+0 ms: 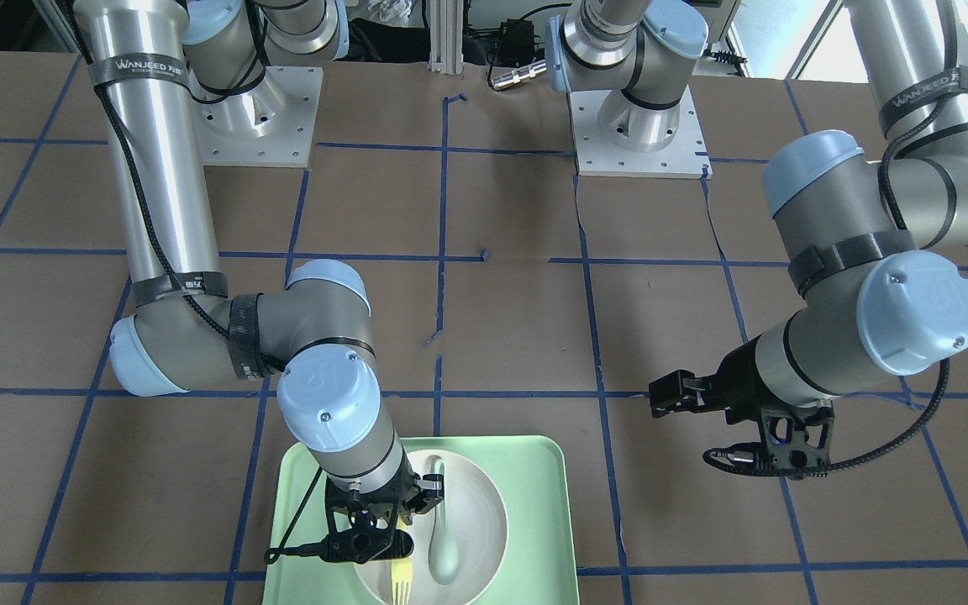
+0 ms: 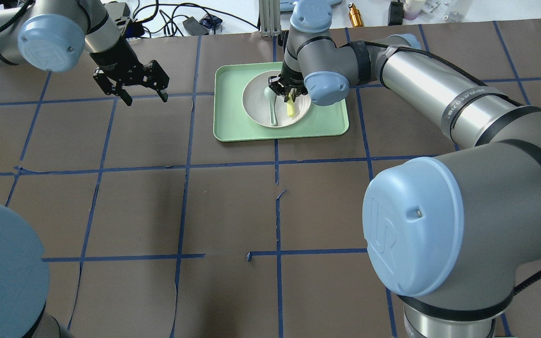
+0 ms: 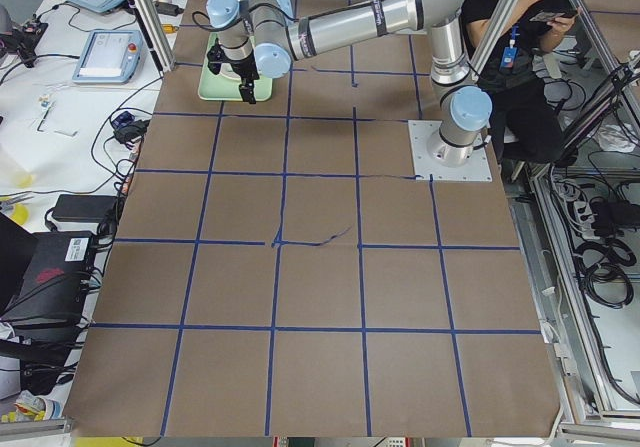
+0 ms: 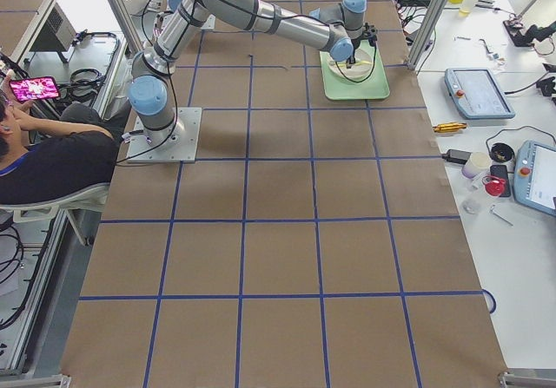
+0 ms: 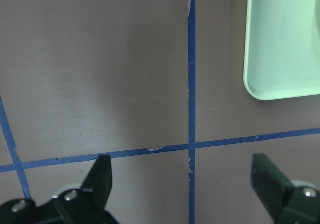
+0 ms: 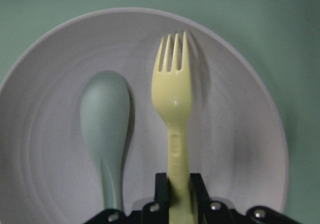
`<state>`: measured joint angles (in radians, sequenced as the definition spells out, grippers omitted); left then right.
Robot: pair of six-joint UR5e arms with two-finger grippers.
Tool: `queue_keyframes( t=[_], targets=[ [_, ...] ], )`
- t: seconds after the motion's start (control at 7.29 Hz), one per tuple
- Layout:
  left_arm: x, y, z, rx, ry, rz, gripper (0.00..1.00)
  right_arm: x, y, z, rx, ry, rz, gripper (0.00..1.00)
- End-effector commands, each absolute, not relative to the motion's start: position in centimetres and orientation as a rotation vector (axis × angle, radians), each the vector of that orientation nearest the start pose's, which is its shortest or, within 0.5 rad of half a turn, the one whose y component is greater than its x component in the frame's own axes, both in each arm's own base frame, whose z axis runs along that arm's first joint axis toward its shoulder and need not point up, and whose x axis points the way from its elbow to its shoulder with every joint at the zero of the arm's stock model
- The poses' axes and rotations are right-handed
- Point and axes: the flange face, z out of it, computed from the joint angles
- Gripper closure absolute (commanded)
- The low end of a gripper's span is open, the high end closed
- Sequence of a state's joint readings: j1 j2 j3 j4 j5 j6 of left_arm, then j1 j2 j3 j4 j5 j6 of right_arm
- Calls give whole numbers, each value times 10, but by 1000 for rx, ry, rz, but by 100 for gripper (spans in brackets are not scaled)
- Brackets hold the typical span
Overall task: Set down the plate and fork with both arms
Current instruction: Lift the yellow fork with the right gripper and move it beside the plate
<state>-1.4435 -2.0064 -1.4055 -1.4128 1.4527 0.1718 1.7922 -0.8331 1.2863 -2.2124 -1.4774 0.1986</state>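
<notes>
Looking across the brown paper-covered desk point(image 2: 233, 211), you are seeing blue tape lines point(image 2: 183, 164) crossing it and cables point(image 2: 195, 23) lying beyond its far edge. The mint tray point(image 2: 331, 124) is carrying the plate point(image 2: 254, 101), and a grey-green spoon point(image 6: 105, 108) is lying in the plate. The right arm point(image 2: 421, 70) is reaching over the tray, its jaws clamping the fork point(image 6: 172, 98) by the handle above the plate, beside the spoon. The left arm point(image 2: 99, 35) is hovering well aside of the tray, jaws standing apart. The wrist is hiding whether the fork is touching the plate.

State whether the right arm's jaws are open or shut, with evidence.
Shut on the fork: the right arm's jaws clamp its handle on both sides.
</notes>
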Motion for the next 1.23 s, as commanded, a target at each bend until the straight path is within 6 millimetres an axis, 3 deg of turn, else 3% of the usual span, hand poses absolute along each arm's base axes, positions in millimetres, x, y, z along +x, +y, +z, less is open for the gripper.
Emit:
queue_keyframes(
  t=[0.0,0.27,0.55,0.82,0.96,1.1],
  targets=[
    [-62,-657,336,60,3271,150,0,289,-705,265,-31,2996,-317,100],
    [-62,-657,334,59,3274,155,0,231,-725,256,74,2990,-298,100],
    [-70,-655,332,53,3278,164,0,217,-733,219,49,3006,-231,100],
    [-71,-654,333,53,3279,164,0,216,-729,199,48,3021,-185,97],
    [-72,-654,333,53,3280,164,0,214,-724,198,47,3034,-179,43],
    [-73,-654,334,59,3273,163,0,214,-725,208,16,3030,-198,0]
  ],
)
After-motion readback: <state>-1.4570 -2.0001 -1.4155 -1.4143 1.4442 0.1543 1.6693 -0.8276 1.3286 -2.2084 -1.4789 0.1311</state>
